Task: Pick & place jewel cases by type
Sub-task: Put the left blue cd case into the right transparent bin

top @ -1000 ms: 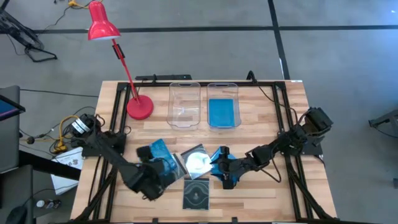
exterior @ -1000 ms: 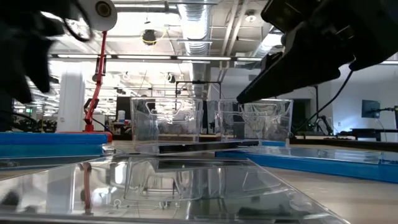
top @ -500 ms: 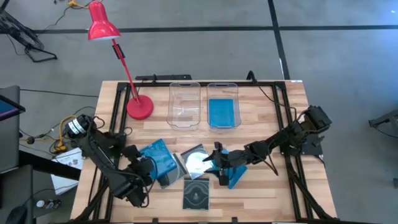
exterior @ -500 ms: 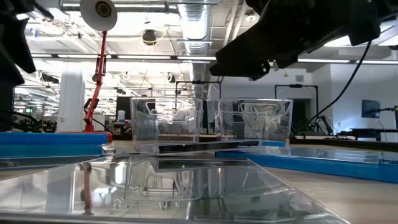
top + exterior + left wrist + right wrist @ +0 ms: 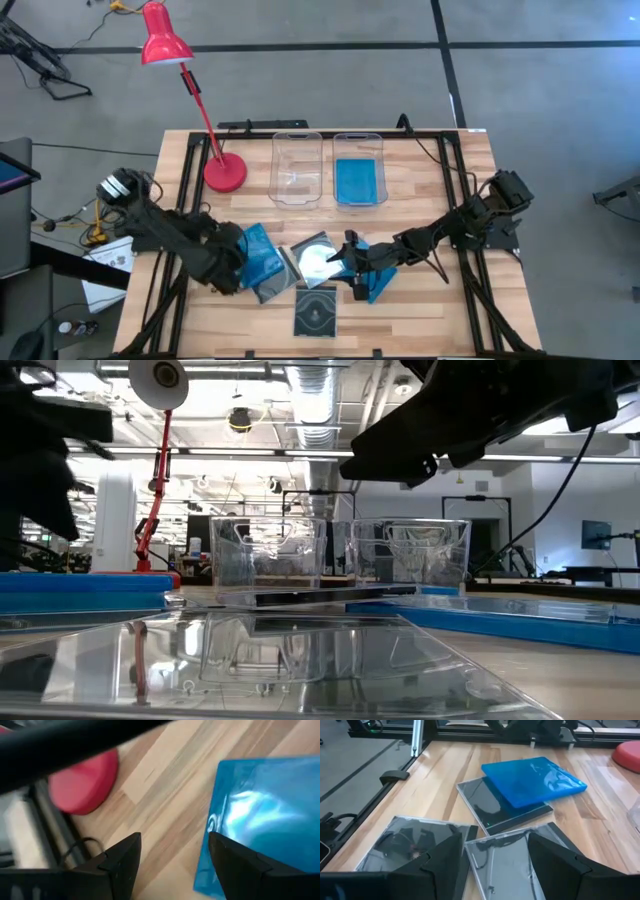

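Observation:
Several jewel cases lie flat near the table's near edge. In the high view a blue case (image 5: 258,255) rests partly on a grey one (image 5: 277,286). There is also a clear case showing a disc (image 5: 318,258), a dark one (image 5: 316,312) and another blue one (image 5: 374,284). My left gripper (image 5: 230,268) is open just left of the first blue case (image 5: 265,820). My right gripper (image 5: 347,264) is open and raised over the clear case (image 5: 512,857), and the low view shows that arm (image 5: 470,410) well above the table. The blue case (image 5: 532,780) on the grey one (image 5: 502,812) lies farther off.
Two clear bins stand side by side toward the far edge. The left bin (image 5: 297,168) holds nothing, and the right bin (image 5: 358,150) holds a blue case. A red desk lamp stands on its round base (image 5: 225,172) at the far left. Bare wood lies between bins and cases.
My left arm drew back toward the near left, then swung its gripper toward the far edge, ending beside the blue case's left edge. My right gripper rose a little, with hardly any sideways shift. The cases stayed put.

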Robot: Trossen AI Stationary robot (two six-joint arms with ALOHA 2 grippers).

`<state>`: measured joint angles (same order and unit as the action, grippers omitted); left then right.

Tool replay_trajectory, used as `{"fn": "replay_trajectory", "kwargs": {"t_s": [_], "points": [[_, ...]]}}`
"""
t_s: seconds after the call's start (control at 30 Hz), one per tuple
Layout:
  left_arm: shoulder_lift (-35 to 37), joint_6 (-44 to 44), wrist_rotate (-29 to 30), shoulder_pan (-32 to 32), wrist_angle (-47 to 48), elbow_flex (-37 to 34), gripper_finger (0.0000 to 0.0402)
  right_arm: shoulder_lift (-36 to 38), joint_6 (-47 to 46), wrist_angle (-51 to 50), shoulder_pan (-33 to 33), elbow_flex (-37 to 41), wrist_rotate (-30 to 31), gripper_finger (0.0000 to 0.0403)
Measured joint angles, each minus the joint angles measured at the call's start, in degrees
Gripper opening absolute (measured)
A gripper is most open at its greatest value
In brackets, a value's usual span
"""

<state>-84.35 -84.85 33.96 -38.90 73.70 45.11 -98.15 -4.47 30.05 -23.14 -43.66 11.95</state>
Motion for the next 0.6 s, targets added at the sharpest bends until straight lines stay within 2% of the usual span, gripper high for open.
{"fn": "replay_trajectory", "kwargs": {"t_s": [0.27,0.47,0.6], "points": [[14.45,7.77,-0.66,7.71,-9.50,-9.83,0.0226,0.00,-0.03,-0.77,0.00,0.00,0.01,0.0221],[16.99,14.35,-5.36,12.19,-19.89,-15.27,0.0226,0.00,-0.04,-1.21,0.44,0.00,0.02,0.0221],[16.98,15.56,-5.57,13.35,-21.19,-15.79,0.0226,0.00,-0.04,-1.32,0.48,0.00,0.04,0.0221]]}}
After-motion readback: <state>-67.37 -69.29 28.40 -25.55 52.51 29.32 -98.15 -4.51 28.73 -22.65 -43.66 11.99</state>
